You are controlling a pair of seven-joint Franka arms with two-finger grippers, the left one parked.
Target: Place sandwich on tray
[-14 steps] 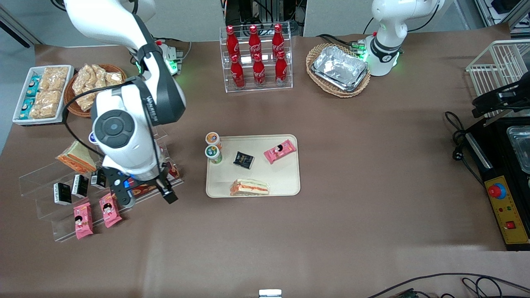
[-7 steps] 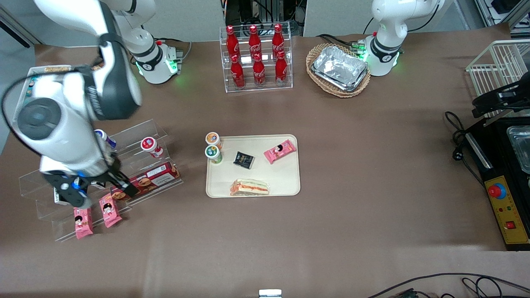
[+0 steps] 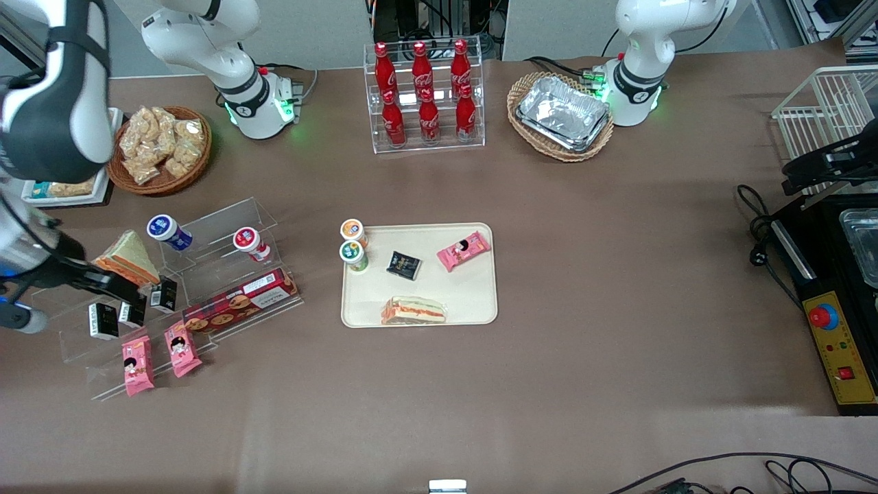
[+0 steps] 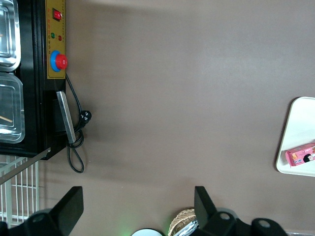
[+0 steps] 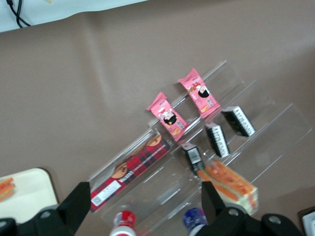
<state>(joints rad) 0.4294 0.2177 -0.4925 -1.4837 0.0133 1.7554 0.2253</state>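
Front view: gripper (image 3: 58, 291) empty, fingers spread, over acrylic snack rack (image 3: 171, 302). Sandwich (image 3: 413, 311) lies on tray (image 3: 480, 302), well apart from gripper.

Right wrist view: sandwich edge (image 5: 5, 188) near gripper. Likely light, soft, slippery wrap; grip across long sides.

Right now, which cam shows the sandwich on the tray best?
Front view: the whole sandwich lies on the tray, unobstructed. The right wrist view catches only a sliver at the frame edge; the left wrist view shows none. The open claw hovers above the snack rack.
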